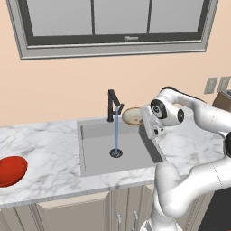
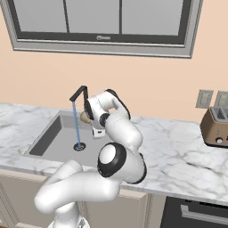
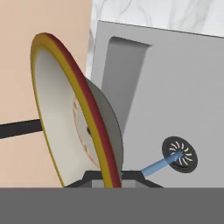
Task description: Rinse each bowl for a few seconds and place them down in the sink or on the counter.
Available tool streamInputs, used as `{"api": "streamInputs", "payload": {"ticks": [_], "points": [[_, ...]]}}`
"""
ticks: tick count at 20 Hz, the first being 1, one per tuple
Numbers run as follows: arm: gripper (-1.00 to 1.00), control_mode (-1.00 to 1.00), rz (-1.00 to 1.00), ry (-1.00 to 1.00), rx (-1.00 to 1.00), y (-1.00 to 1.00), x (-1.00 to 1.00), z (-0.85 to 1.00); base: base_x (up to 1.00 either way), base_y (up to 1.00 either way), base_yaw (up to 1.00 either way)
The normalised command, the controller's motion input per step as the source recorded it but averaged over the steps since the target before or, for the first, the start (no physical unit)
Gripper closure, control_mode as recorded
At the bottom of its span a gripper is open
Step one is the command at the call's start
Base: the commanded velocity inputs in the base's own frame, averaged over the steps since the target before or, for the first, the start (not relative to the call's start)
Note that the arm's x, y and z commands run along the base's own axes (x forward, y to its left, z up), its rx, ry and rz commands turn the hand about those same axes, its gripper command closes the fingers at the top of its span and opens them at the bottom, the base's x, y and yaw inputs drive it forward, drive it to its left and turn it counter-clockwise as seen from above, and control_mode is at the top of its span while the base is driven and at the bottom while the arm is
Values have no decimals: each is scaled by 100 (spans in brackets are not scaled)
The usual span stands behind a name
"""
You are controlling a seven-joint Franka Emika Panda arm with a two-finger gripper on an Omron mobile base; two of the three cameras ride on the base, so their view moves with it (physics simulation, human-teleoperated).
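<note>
**Beige bowl held roughly level above the sink**

My gripper [image 3: 111, 179] is clamped on the rim of the beige bowl [image 1: 132, 116] — the two dark fingertips sit close together at the bottom of the hand view with the bowl's edge rising between them. I hold it over the back right corner of the sink [image 1: 97, 158], just beside the black faucet [image 1: 112, 103] and clear of the basin floor.

The bowl is roughly level, its opening facing up. Its inside is pale, almost off-white, with a faint brownish ring pattern near the centre; the rim shows as a yellow-tan band next to a dark red-brown one, and the outside looks grey.

A thin blue stream of water [image 1: 116, 131] falls from the faucet spout straight to the round metal drain [image 1: 116, 153] — the bowl is to the right of it, not in it.

The red bowl [image 1: 11, 170] rests upright on the counter [image 1: 49, 144], near its front edge at the far left, well apart from the sink.
</note>
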Motion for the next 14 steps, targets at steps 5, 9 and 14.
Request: {"api": "streamInputs", "payload": {"ticks": [5, 9, 14], "points": [[100, -100, -11, 6, 0, -32, -4, 25, 0, 0, 0], [100, -100, -11, 9, 0, -37, -4, 17, 0, 0, 0], [100, -100, -7, 8, 1, -41, -9, 7, 0, 0, 0]]}}
